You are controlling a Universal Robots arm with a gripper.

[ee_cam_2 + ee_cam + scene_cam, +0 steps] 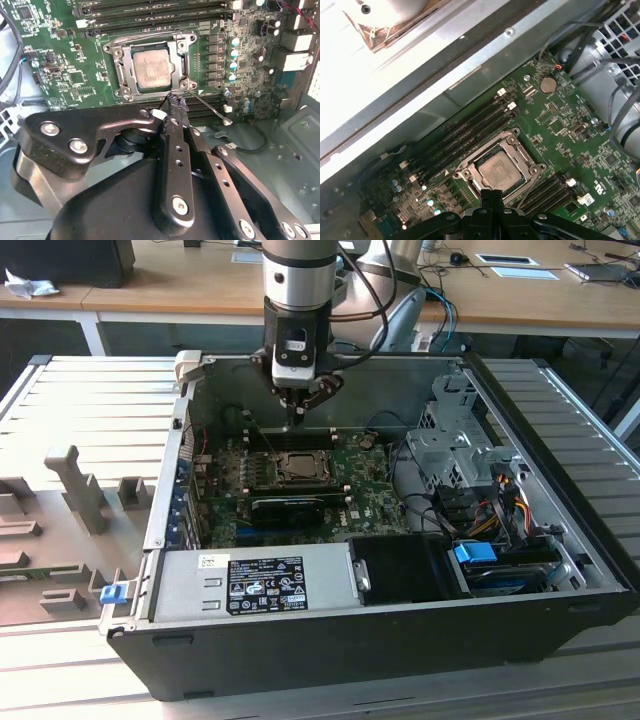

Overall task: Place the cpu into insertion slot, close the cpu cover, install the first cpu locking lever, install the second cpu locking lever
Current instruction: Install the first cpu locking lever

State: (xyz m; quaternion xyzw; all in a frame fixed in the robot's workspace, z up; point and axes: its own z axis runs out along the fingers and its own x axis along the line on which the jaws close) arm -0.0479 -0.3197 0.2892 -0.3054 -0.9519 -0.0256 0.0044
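Note:
The cpu, a pale silvery square, lies flat in the insertion slot on the green motherboard; it is also visible in the first wrist view and the exterior view. The cpu cover lies down around it as a metal frame. A thin metal locking lever sticks out slantwise from one corner of the socket. My gripper is shut with nothing between its fingers. Its tip hangs just over that same socket corner, next to the lever. In the exterior view the gripper hovers above the socket's far edge.
A long black card lies just in front of the socket. Memory slots run along its other side. The grey power supply, a metal drive cage and coloured cables fill the case around the board.

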